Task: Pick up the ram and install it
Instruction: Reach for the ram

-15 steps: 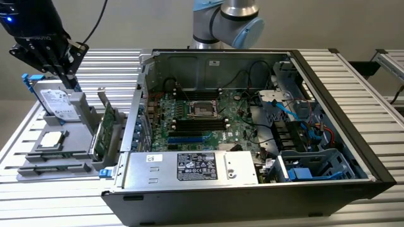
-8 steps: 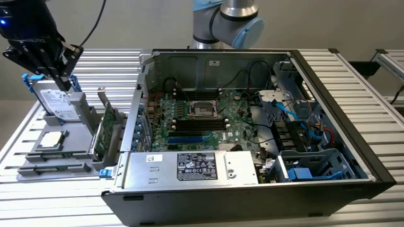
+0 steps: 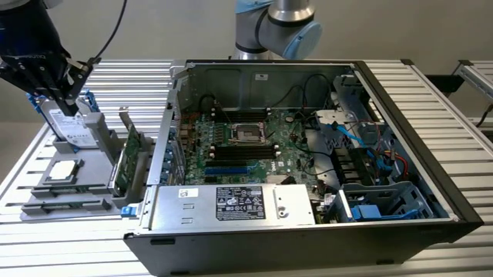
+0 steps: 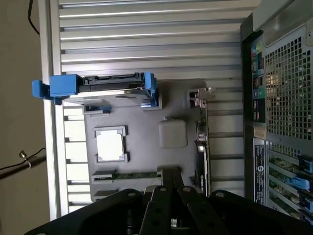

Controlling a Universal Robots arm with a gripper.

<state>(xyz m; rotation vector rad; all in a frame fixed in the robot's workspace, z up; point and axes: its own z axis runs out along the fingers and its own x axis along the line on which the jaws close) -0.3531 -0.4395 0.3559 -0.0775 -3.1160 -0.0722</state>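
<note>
Black open computer case, nearest the exterior camera, is set well apart from the gripper, on the exterior view's right. Long black memory slots on its green motherboard look unfilled, so nothing is judged installed. Grey moulded parts tray is placed right under the black multi-finger gripper, whose fingers are drawn together with nothing held. Silver hard drive in blue caddy is stood at the tray end, beyond the fingertips. Green expansion card with metal bracket is stood on edge between gripper and case, and is judged a possible obstacle on the way across. Square silver processor chip is seated well below the fingertips. Thin green ram stick is lodged in its tray slot well below the fingertips; there is no contact. Pick-up and install are both judged left.
</note>
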